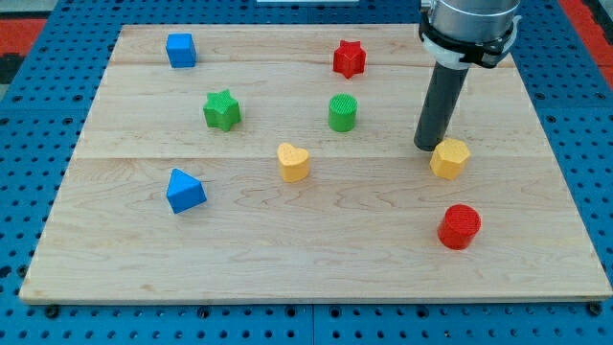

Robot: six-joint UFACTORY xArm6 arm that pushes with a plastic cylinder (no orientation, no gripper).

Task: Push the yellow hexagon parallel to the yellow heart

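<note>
Camera view, wooden board [316,259]: the arm's dark rod is standing upright, the tip [427,147] sitting just beside the yellow hexagon [449,158], at its upper-left edge; whether they are touching cannot be told. The rod is bare, gripping nothing. The hexagon is lying toward the view's right, well apart from the yellow heart [293,161] near the centre, at about the same height. A red cylinder [460,227] is resting below the hexagon, a green cylinder [343,112] above the heart.
</note>
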